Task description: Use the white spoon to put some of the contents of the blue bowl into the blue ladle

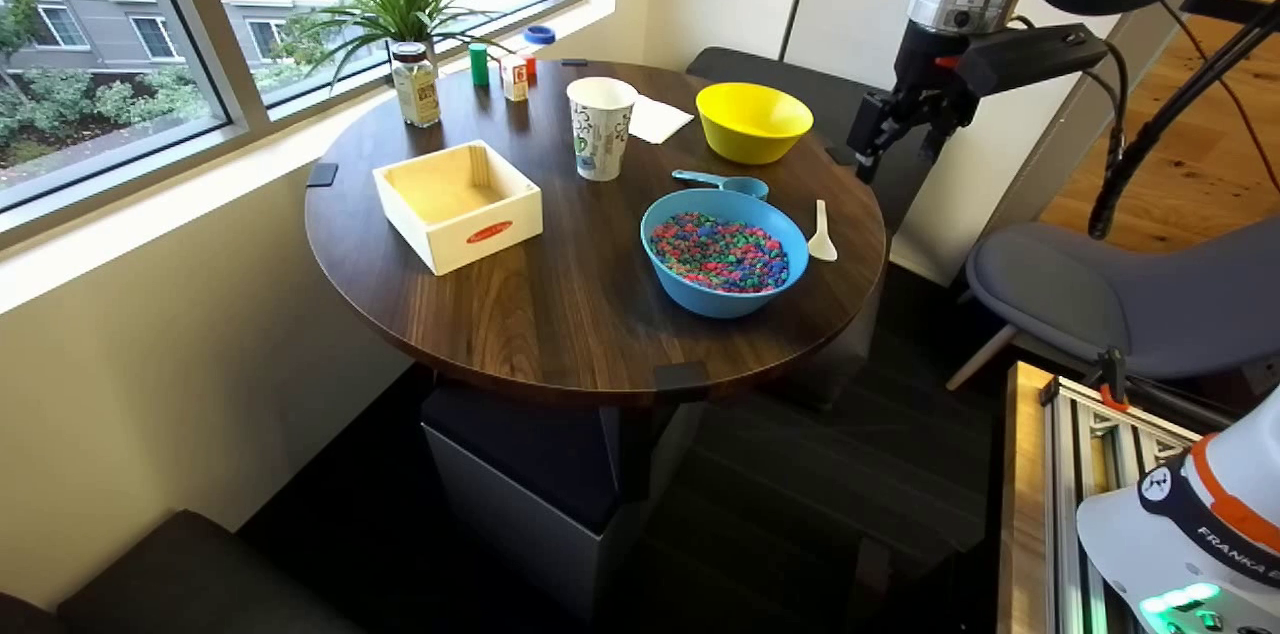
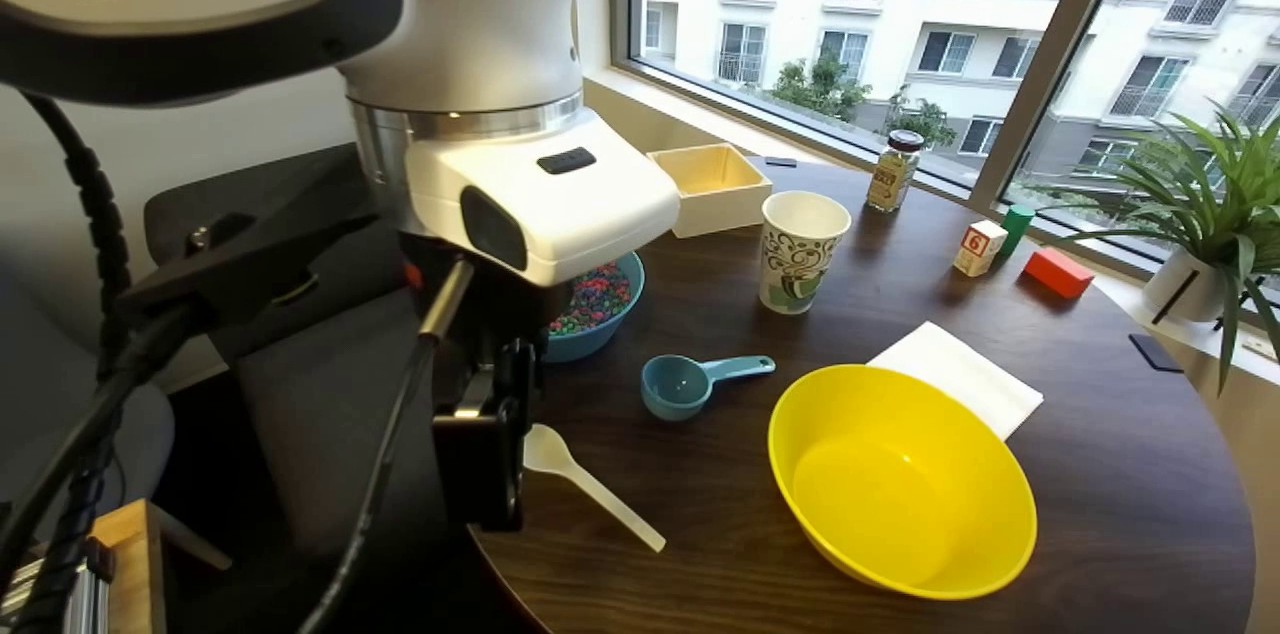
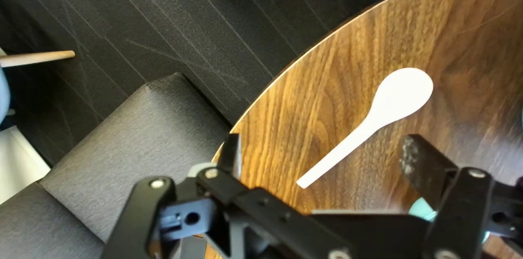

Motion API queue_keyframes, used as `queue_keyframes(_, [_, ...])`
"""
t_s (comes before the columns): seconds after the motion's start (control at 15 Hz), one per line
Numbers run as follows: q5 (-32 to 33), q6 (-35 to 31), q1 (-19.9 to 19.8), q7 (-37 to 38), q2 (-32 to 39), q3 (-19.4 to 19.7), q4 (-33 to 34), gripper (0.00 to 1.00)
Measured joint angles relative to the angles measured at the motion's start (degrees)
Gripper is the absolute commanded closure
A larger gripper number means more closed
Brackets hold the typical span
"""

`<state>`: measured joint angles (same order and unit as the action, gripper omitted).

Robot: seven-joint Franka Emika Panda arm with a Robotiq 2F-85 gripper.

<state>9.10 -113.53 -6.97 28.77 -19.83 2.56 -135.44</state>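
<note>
The white spoon [image 1: 822,239] [image 2: 600,492] [image 3: 402,91] lies flat on the round table, near its edge and beside the blue bowl [image 1: 722,304] [image 2: 583,346]. The contents [image 1: 718,254] [image 2: 597,299], tiny red, pink, blue and green pieces, fill part of that bowl. The blue ladle [image 1: 745,186] [image 2: 676,389] lies on the table by the bowl, cup facing up and looking empty; a bit of it shows behind a finger in the wrist view [image 3: 423,210]. My gripper [image 1: 897,154] [image 3: 322,139] is open and empty above the table's edge. In the wrist view the spoon's handle lies between the fingers, below them, untouched.
A yellow bowl [image 1: 755,119] [image 2: 900,514] stands near the ladle. A patterned paper cup [image 1: 600,129] [image 2: 800,254], a white napkin [image 2: 955,379], a wooden box [image 1: 485,224] and a seasoning jar [image 1: 415,86] stand farther off. A grey chair [image 1: 1050,284] is beside the table.
</note>
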Motion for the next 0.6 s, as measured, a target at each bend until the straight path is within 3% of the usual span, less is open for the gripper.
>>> queue_keyframes(0.4, [-1.14,-11.54,-0.19,0.45,2.01,-0.01,-2.39,0.00])
queue_keyframes(0.6, [-3.32,-13.80,-0.53,1.99,3.42,0.00,-3.30,0.00])
